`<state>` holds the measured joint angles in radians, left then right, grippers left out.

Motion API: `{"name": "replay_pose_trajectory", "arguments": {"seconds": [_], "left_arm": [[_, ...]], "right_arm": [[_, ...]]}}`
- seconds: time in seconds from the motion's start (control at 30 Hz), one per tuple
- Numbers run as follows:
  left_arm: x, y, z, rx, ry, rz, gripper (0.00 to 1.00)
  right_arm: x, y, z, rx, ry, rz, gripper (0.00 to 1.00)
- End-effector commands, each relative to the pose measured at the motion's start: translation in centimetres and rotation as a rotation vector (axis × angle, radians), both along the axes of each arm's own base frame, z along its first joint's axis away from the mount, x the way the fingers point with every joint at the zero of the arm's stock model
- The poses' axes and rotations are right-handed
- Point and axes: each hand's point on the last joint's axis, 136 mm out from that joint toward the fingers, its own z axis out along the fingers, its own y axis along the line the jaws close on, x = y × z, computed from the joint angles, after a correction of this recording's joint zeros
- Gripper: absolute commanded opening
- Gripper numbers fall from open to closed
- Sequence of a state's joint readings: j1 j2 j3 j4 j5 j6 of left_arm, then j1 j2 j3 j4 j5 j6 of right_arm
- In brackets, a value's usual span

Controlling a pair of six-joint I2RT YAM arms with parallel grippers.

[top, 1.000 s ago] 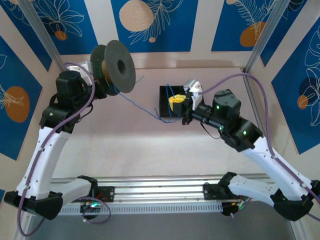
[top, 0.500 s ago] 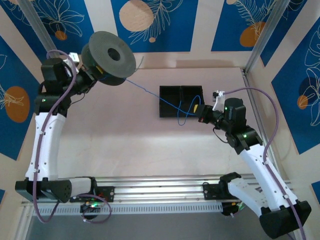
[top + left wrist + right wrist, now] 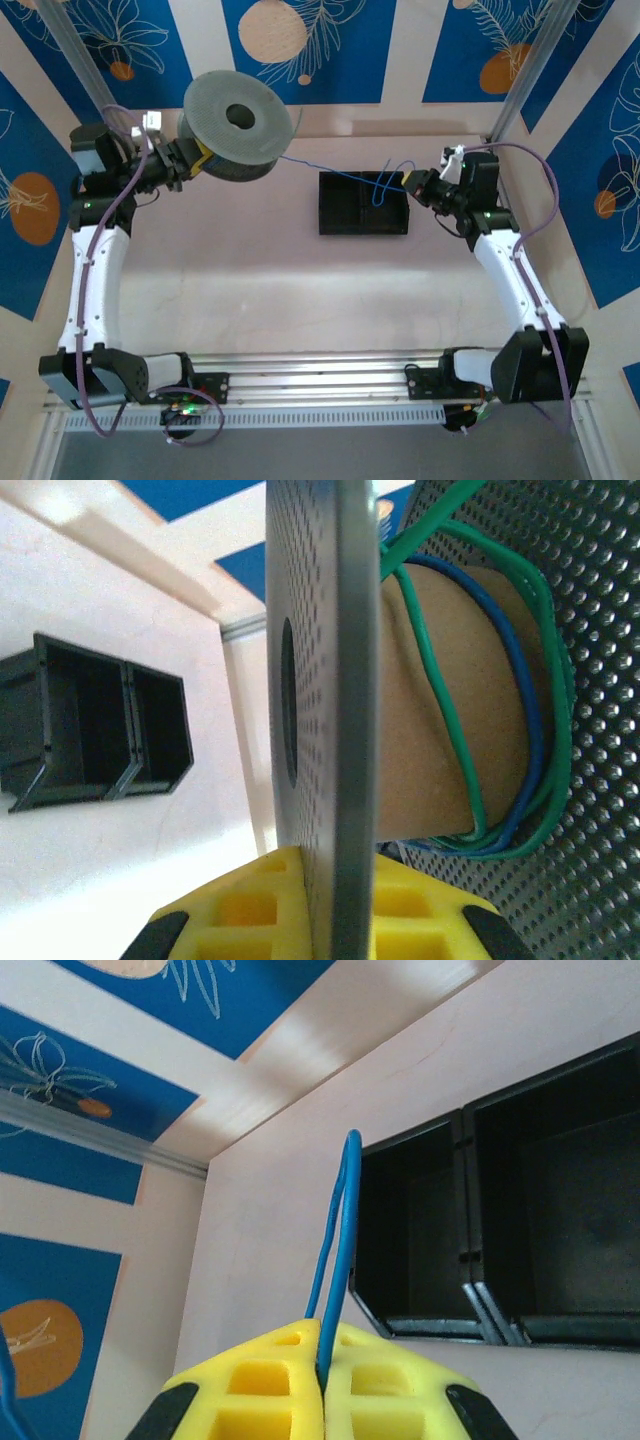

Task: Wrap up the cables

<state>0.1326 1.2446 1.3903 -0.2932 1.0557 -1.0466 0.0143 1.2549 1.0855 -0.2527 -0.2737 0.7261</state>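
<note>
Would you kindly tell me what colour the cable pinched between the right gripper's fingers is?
The cable is blue, clearest in the right wrist view.

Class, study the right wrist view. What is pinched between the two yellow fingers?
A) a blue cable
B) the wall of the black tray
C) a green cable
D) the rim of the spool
A: the right gripper is shut on a blue cable, which loops up beside the black tray.
</note>
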Motion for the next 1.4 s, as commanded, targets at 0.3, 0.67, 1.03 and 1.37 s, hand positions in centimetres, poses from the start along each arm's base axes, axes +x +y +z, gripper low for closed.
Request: {"name": "replay_pose_trajectory", "arguments": {"seconds": [0.3,0.67,1.03,1.37], "left_arm": [[-8.2,-4.5,-2.2,0.209,-0.174,-0.200,0.00],[-12.3,-11.0,-9.5,0.608,-0.180,-0.496,0.00],[-13.0,-13.9,-14.8,0.921,-0.182,-0.598,0.00],[-8.1,-12.2,-18.7,1.278,-0.116,-0.447,0.00]], "right_arm": [[3.7,-10.5,-8.1,-0.129,0.295,-0.338,0.00],[6.4,-10.5,-6.4,-0.113,0.270,-0.296,0.00],[7.5,-8.0,-2.5,-0.054,0.210,-0.236,0.00],[7.3,-1.5,6.1,0.025,0.074,-0.116,0.00]]}}
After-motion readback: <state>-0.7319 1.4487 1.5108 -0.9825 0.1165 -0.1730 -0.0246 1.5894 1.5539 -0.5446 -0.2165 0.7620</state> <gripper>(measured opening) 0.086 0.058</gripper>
